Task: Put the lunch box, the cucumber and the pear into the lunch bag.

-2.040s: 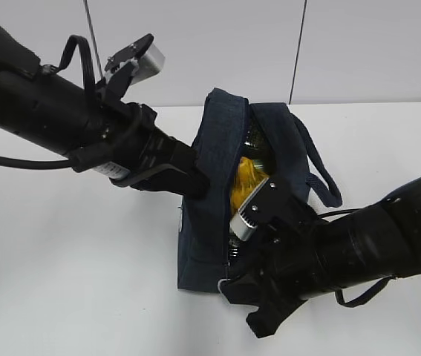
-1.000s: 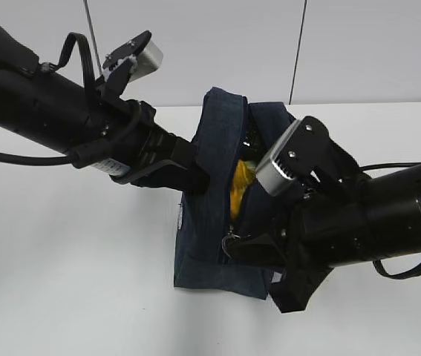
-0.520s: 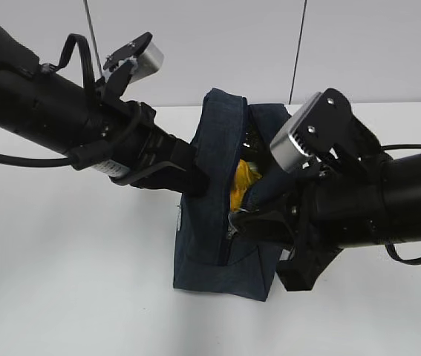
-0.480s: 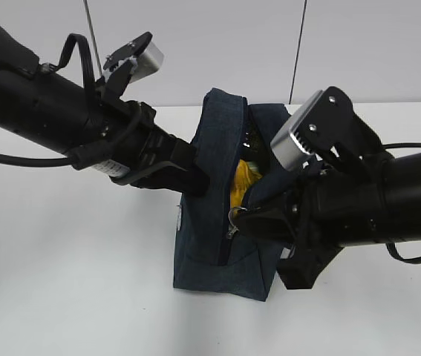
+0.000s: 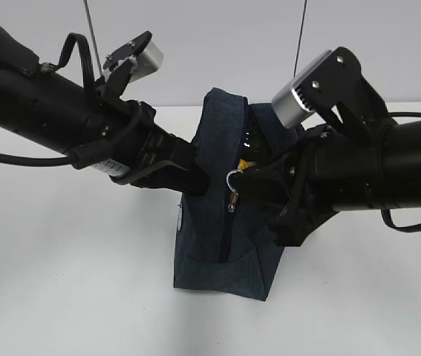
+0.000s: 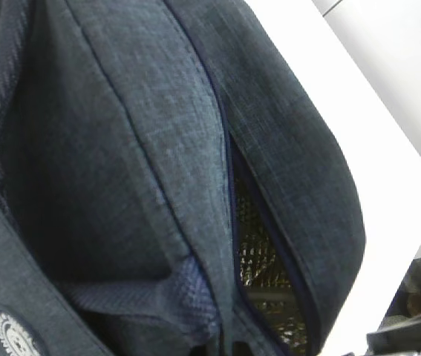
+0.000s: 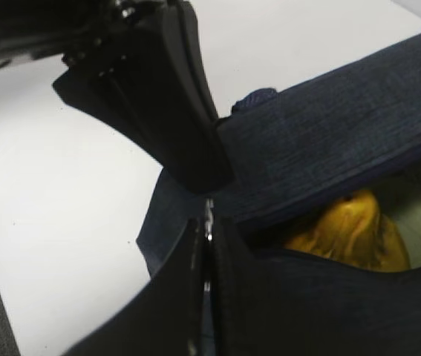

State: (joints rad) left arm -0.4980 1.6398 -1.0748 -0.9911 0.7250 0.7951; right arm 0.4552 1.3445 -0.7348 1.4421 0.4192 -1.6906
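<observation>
Right end effector (image 7: 204,256) apparently clamped on zipper pull (image 5: 232,187).

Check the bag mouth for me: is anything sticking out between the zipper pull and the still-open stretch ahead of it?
Nothing visible does. The pear sits below the opening of the lunch bag, and the right gripper pinches the zipper pull.

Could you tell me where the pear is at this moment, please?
The pear lies inside the lunch bag, seen through the half-zipped opening near the exterior view's middle, between both arms.
</observation>
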